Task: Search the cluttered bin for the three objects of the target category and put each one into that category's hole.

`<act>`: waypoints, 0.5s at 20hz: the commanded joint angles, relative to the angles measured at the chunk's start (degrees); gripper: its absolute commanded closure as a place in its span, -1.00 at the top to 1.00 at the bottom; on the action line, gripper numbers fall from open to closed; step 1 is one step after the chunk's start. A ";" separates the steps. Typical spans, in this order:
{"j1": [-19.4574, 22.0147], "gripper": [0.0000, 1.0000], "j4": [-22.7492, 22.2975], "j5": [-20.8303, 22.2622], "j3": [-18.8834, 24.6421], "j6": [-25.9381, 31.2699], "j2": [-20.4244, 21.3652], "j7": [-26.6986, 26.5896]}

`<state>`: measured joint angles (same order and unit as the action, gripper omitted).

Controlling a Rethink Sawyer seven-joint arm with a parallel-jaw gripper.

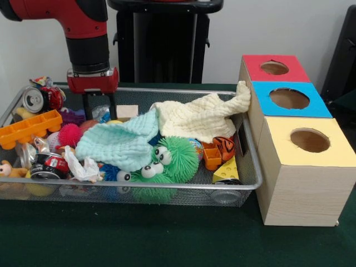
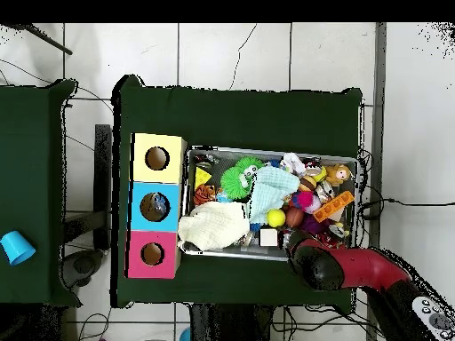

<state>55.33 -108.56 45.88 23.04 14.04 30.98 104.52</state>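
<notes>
The arm [image 1: 83,33] hangs straight down over the basket's [image 1: 183,92] far rim, gripper [image 1: 99,108] among toys, wide open.

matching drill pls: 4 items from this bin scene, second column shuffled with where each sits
Items:
1. orange brick
2. cream cloth
3. cheese wedge
4. green fuzzy toy

Places:
A. bin corner left of the yellow box, front view
B. draped over the bin edge by the blue box
C. bin end far from the boxes
D. middle, partly under the mint cloth

Pairs: 1-C, 2-B, 3-A, 4-D
</notes>
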 commanded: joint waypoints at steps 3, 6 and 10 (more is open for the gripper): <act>3.13 1.00 3.63 5.09 1.76 0.43 -3.52 -5.58; 3.21 1.00 3.60 5.37 1.82 0.43 -3.66 -5.34; 3.04 1.00 4.24 6.07 1.85 0.12 -4.64 -4.80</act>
<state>58.25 -108.50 47.06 23.21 13.93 29.23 104.52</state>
